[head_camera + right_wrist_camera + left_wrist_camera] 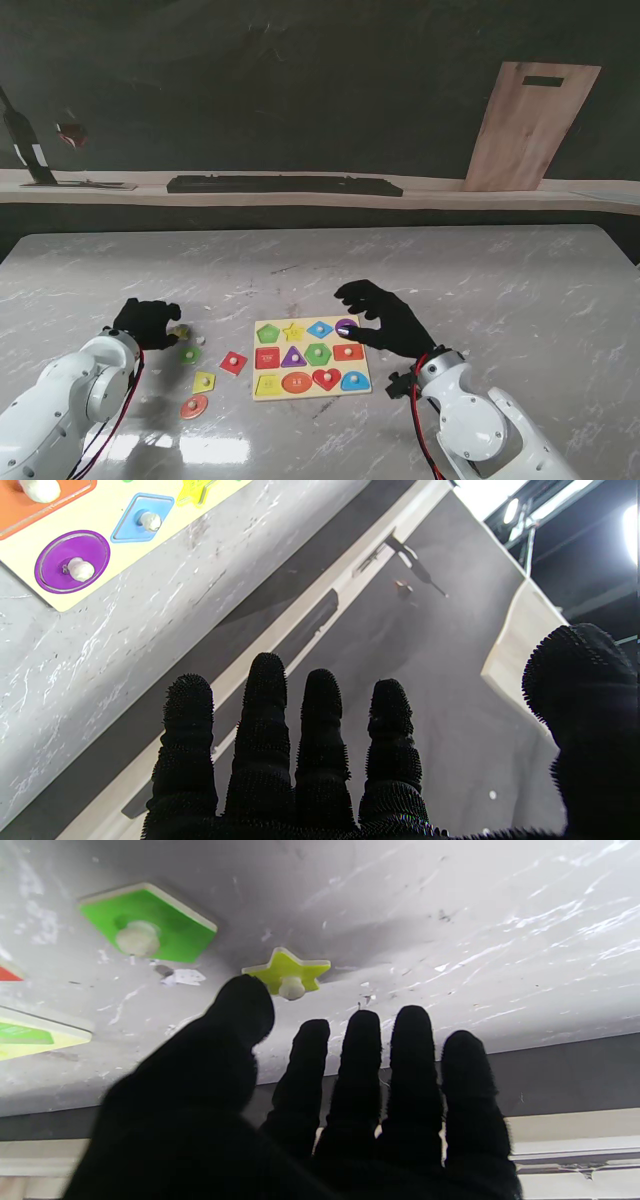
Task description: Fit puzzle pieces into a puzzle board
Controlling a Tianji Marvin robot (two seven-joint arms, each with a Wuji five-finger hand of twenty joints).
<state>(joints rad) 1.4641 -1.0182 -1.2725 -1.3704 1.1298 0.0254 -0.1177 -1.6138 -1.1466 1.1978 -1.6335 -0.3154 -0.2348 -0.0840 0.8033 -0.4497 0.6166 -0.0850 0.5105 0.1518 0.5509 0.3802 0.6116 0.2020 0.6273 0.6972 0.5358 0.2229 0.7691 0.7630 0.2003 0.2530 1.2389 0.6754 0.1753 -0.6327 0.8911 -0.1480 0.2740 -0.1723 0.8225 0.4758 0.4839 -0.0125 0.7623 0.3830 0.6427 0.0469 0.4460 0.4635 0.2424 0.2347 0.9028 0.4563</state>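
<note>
The puzzle board (312, 385) lies in the middle of the table with some of its slots filled by coloured pieces. Loose pieces lie to its left: a yellow star (180, 332), a green piece (190, 354), a red piece (233, 363), a yellow piece (203, 382) and an orange-red piece (194, 406). My left hand (145, 322) is open just left of the star. In the left wrist view the thumb tip (245, 1005) is close beside the star (287, 972), with the green piece (147, 922) farther off. My right hand (385, 318) hovers open over the board's far right corner, near the purple circle (72, 562).
A wooden cutting board (530, 125) leans against the dark back wall at the right. A long black bar (285, 185) lies on the ledge behind the table. A small white scrap (182, 976) sits between the star and the green piece.
</note>
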